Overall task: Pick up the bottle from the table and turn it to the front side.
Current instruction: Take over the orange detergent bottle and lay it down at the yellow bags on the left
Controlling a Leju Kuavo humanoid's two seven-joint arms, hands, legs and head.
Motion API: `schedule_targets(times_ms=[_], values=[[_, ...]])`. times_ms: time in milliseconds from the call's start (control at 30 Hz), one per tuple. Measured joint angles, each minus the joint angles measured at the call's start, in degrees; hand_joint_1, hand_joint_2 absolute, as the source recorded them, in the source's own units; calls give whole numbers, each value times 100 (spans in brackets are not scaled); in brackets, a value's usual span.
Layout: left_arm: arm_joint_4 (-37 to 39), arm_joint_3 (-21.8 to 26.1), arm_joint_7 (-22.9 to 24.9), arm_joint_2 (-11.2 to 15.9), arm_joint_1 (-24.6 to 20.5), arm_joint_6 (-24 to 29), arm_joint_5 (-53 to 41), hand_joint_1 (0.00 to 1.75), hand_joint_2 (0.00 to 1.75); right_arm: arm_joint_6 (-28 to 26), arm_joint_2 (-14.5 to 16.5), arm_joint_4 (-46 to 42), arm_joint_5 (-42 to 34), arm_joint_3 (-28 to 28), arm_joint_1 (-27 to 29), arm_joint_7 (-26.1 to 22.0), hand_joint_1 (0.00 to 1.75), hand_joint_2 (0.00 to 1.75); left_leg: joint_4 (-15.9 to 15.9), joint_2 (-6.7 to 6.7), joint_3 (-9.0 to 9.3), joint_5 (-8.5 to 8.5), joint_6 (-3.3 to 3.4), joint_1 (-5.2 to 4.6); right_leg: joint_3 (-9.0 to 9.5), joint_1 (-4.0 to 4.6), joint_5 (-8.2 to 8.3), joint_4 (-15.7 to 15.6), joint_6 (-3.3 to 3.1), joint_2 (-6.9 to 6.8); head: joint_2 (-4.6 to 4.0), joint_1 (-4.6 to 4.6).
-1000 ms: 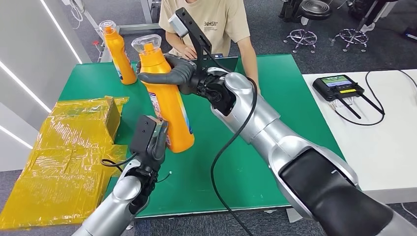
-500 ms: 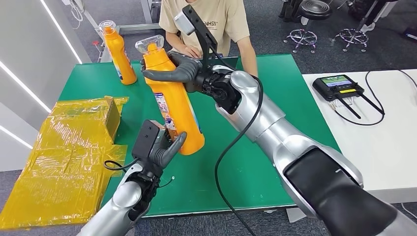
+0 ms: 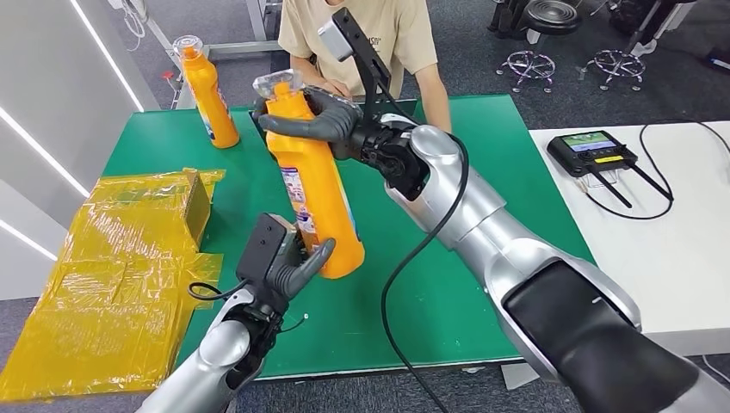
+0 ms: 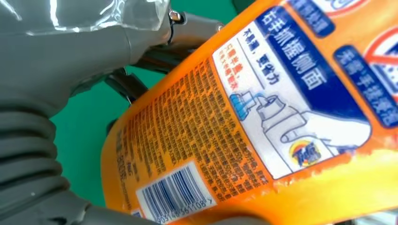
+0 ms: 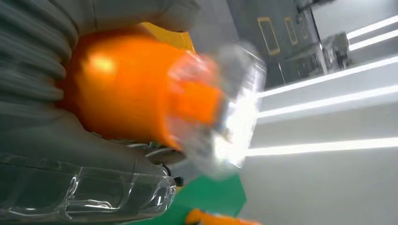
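Note:
My right hand (image 3: 320, 126) grips the orange bottle (image 3: 320, 196) around its shoulder, just below the clear cap (image 3: 277, 83), and holds it tilted above the green table (image 3: 482, 172). The white label with a barcode (image 4: 176, 194) faces my left side. My left hand (image 3: 291, 262) holds the bottle's lower end, a finger across its front and the thumb (image 4: 89, 42) on the label side. The right wrist view shows the orange shoulder (image 5: 126, 89) and the blurred cap (image 5: 227, 108) sticking out of my right hand (image 5: 61, 154).
A second orange bottle (image 3: 207, 90) stands upright at the table's back left. A yellow-wrapped box (image 3: 129, 249) lies at the left edge. A person (image 3: 361, 34) sits at the far side. A black controller (image 3: 594, 153) rests on the white table at right.
The bottle has moved right and slightly toward me, leaning more with its base swung toward me. My left hand followed to the right and its fingers closed on the bottle's lower end.

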Motion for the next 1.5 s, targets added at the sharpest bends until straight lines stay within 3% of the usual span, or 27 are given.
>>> schedule_targets(times_ms=[267,367,433,567,667,700,767,833,867,933,1000,1067,1267,1500], values=[[-194,440,-162,466,346,350,-74,175,175,96,-743,-553,427,-151,-47,-68,0,0,0,-4,0,0,0,0,1,0,0,0,0,-5,0,1],[-368,969,-326,745,685,489,-117,175,175,81,-1314,-1028,840,-231,93,-218,0,0,1,-1,2,0,0,2,1,1,0,-2,0,-1,0,-1],[-511,1499,-431,998,975,475,-173,175,175,112,-1886,-1447,1074,-354,315,-352,0,0,3,-18,1,-1,1,4,1,1,-5,-8,1,-20,0,0],[-719,2523,-491,1525,1496,418,-364,175,175,194,-3190,-2381,1253,-906,1223,-693,0,0,3,-53,-3,-7,8,5,16,3,-17,-22,7,-55,0,3],[-841,3139,-482,1828,1766,361,-417,175,175,188,-3977,-3155,1302,-1565,2339,-922,0,0,1,-55,-5,-17,11,6,26,6,-20,-34,11,-58,0,3],[-867,3303,-467,1908,1830,343,-423,169,175,179,-4178,-3401,1321,-1808,2749,-985,0,0,1,-54,-6,-20,12,6,25,6,-21,-36,12,-57,0,1],[-894,3574,-387,2039,1922,310,-440,127,175,153,-4499,-3883,1359,-2324,3610,-1103,0,0,0,-55,-8,-25,11,5,25,7,-26,-37,12,-58,0,2],[-896,3726,-213,2141,1973,264,-514,91,175,137,-4666,-4309,1413,-2809,4438,-1182,0,0,-2,-56,-9,-29,8,5,26,9,-31,-37,8,-60,0,2],[-888,3757,-100,2190,1986,223,-582,91,175,133,-4696,-4495,1459,-3024,4801,-1207,0,0,-3,-55,-8,-31,6,5,25,10,-33,-37,5,-59,0,1],[-855,3759,91,2275,1986,136,-720,45,175,133,-4707,-4795,1544,-3347,5367,-1234,0,0,-4,-48,-8,-31,5,4,21,10,-34,-35,4,-53,0,0],[-809,3749,199,2331,1970,81,-835,0,87,134,-4707,-5016,1583,-3567,5728,-1234,0,0,-4,-38,-7,-31,5,4,15,11,-33,-33,2,-45,0,-1],[-761,3723,354,2373,1929,-6,-996,0,0,163,-4706,-5140,1581,-3699,5893,-1183,0,0,-4,-30,-6,-30,4,5,10,12,-32,-32,1,-38,0,0],[-642,3366,907,2414,1852,-452,-1495,0,0,364,-4655,-5096,1445,-3580,5651,-787,0,0,-4,-25,-4,-27,5,4,11,7,-29,-30,2,-32,0,1],[-536,3040,941,2402,1819,-490,-1500,0,0,445,-4652,-4756,1366,-3177,5156,-708,0,0,-1,-35,-4,-26,6,4,11,5,-26,-31,4,-39,0,0]])
